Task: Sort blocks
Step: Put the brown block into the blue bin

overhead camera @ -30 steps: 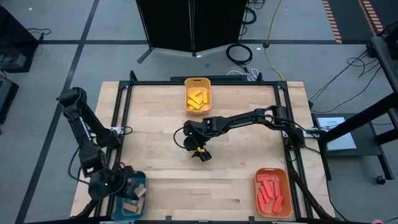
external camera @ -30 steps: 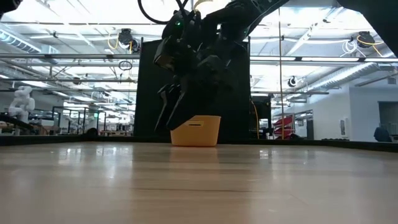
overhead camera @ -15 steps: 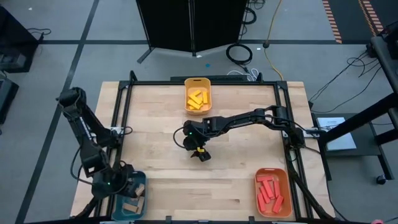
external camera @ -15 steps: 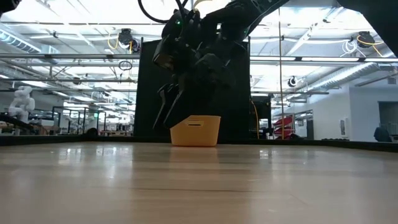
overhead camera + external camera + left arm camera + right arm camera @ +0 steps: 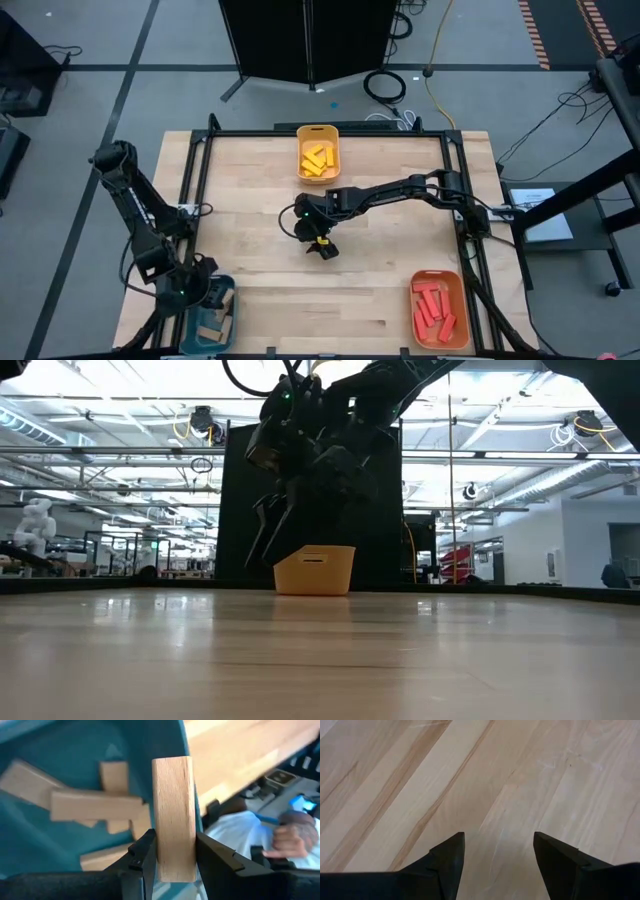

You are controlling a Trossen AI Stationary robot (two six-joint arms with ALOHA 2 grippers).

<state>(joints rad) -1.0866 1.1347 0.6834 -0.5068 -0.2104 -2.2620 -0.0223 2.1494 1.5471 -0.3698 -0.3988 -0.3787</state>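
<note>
— Pale butcher-block table (image 5: 380,260), black frame round it, grey shop floor beyond. Start at the left for me?

— Left gripper (image 5: 172,857) hangs over the teal tray (image 5: 192,325) at the near-left corner, pinching a tan block (image 5: 173,817) across its narrow sides, low on its length. Plain unfinished wood, flat and straight-edged, standing on end between the fingers. Other tan blocks (image 5: 95,805) lie crossed in the tray beneath.

— How would it handle?

— Light and rigid, I'd guess; the bare grain should give the pads some bite. Held that far from its middle it could swing, so a central grip looks safer to me.

— And further right?

— Yellow tray (image 5: 318,152) at the far edge with yellow blocks (image 5: 316,159). Right gripper (image 5: 497,852) hovers over bare wood mid-table, fingers spread, nothing between them. Orange tray (image 5: 438,309) at the near-right holds red blocks (image 5: 435,306).
</note>
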